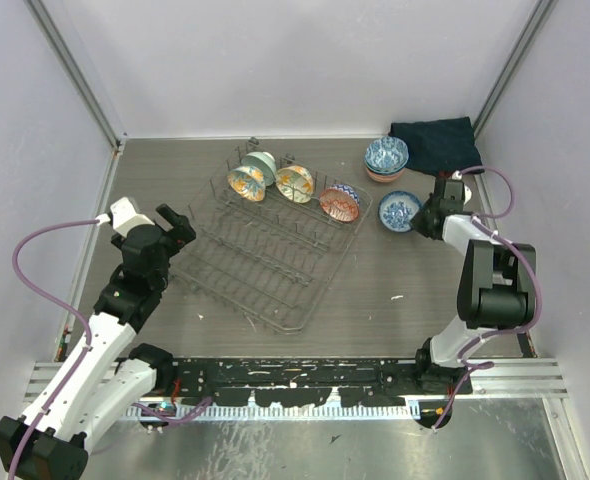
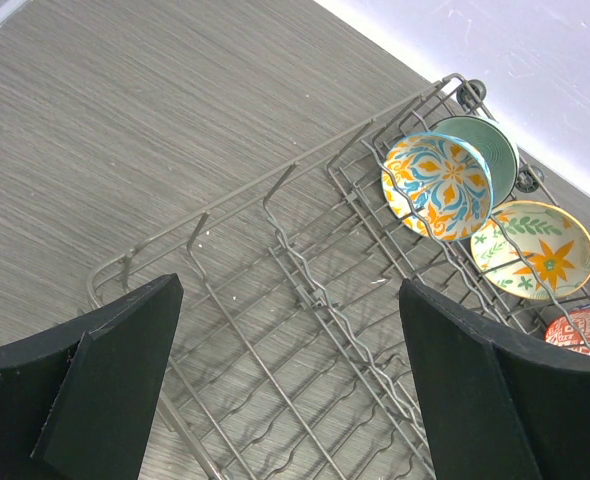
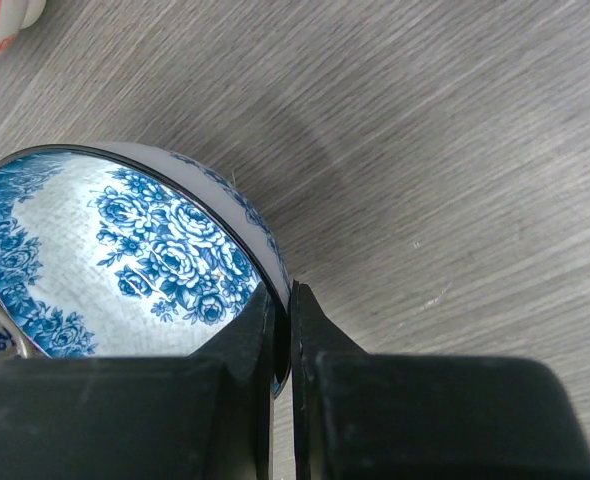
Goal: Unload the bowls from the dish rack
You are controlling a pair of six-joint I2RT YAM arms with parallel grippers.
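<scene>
Top view: the grey wire dish rack (image 1: 275,245) sits mid-bench, with four patterned ceramic bowls (image 1: 294,184) standing along its far edge. A stack of blue-and-white bowls (image 1: 386,158) sits towards the far right corner, beside a dark folded cloth (image 1: 435,142). Left wrist: I read the left gripper (image 2: 290,330) as spread wide over the rack's left side, holding nothing. Right wrist: the right gripper (image 3: 281,300) is pinched on the rim of a tilted blue floral bowl (image 3: 125,250), right of the rack.
</scene>
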